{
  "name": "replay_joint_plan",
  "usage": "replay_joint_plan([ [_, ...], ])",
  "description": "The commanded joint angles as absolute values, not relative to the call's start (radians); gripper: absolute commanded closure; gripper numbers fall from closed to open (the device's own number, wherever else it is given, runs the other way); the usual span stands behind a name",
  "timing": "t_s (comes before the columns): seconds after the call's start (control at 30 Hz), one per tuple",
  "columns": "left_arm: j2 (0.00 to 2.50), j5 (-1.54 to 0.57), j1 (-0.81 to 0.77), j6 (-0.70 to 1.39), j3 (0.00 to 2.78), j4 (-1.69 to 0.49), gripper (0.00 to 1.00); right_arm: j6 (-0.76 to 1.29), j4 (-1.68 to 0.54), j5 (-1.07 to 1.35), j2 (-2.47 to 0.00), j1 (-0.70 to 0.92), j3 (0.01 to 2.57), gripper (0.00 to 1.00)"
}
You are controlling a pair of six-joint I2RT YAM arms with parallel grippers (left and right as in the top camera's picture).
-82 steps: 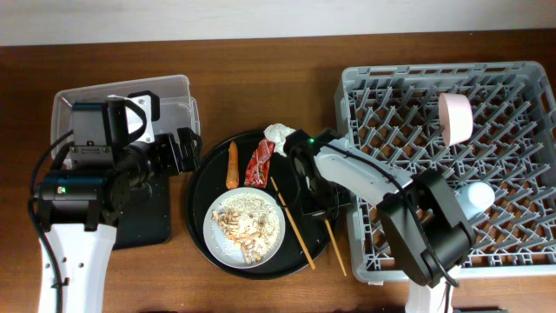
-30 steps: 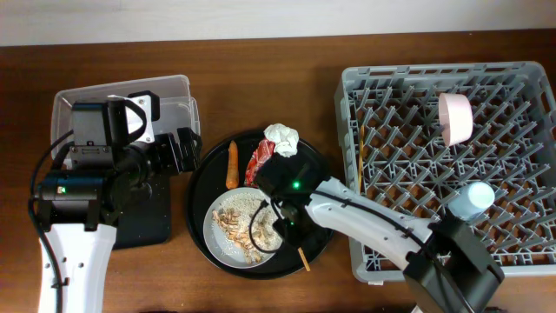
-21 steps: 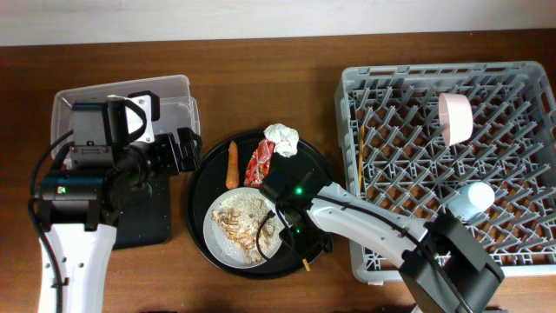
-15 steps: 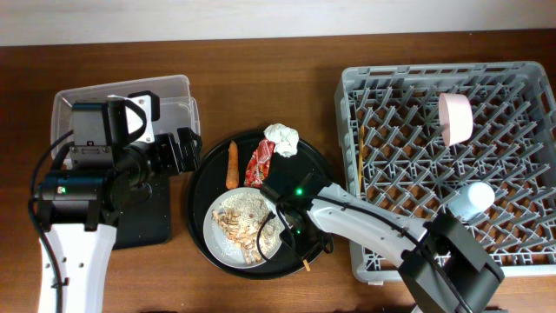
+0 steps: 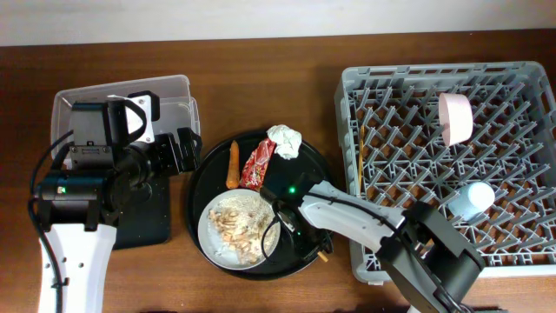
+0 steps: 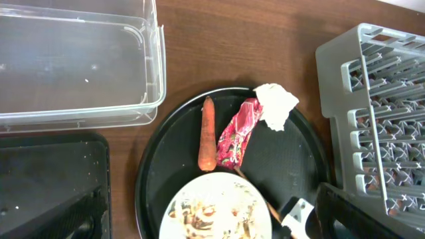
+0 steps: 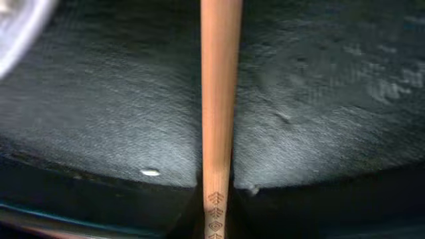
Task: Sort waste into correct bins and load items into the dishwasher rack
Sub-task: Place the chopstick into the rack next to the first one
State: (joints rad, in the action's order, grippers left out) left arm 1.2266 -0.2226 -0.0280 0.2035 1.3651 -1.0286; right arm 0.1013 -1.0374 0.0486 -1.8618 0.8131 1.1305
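Note:
My right gripper (image 5: 298,231) is down on the large round black tray (image 5: 313,165), shut on a wooden chopstick (image 7: 219,99) whose end sticks out at the tray's right rim (image 5: 323,255). The other chopstick (image 5: 360,161) lies along the left edge of the grey dishwasher rack (image 5: 521,78). The pale plate (image 5: 234,230) with beige scraps and rice sits just left of the gripper. The carrot (image 5: 232,165), red wrapper (image 5: 258,165) and white tissue (image 5: 284,139) lie on the tray's far half. The pink bowl (image 5: 454,117) and blue cup (image 5: 473,200) are in the rack. My left gripper (image 5: 182,149) is open and empty.
The clear tub (image 5: 122,104) stands at the back left, with the flat black tray (image 5: 143,217) in front of it under my left arm. The rack's left wall (image 6: 332,86) is close to the round tray's right rim.
One chopstick went from the tray into the rack's left edge. My right gripper came back and shut on the second chopstick. The plate has slid slightly left. The left arm has not moved.

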Motion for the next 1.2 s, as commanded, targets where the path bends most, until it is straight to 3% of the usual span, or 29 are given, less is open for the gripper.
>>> replay_joint_plan([
  [0.0, 1.224, -0.212, -0.03, 0.212, 1.373, -1.027, 0.01, 0.178, -1.073, -0.1, -1.83, 0.811, 1.232, 0.96],
  [0.33, 1.224, -0.212, -0.03, 0.212, 1.373, -1.027, 0.01, 0.391, -1.243, -0.221, -1.768, 0.581, 1.523, 0.96],
  [0.6, 1.224, -0.212, -0.03, 0.212, 1.373, -1.027, 0.01, 0.398, -1.253, -0.165, -1.747, 0.335, 1.512, 0.96],
  [0.67, 1.224, -0.213, -0.03, 0.212, 1.373, -1.027, 0.01, 0.379, -1.245, -0.163, -1.749, 0.321, 1.48, 0.95],
  [0.83, 1.224, -0.212, -0.03, 0.212, 1.373, -1.027, 0.01, 0.357, -1.242, -0.169, -1.752, 0.34, 1.39, 0.76],
  [1.17, 1.224, -0.212, -0.03, 0.212, 1.373, -1.027, 0.01, 0.29, -1.164, -0.069, -1.52, 0.347, 1.465, 0.69],
])
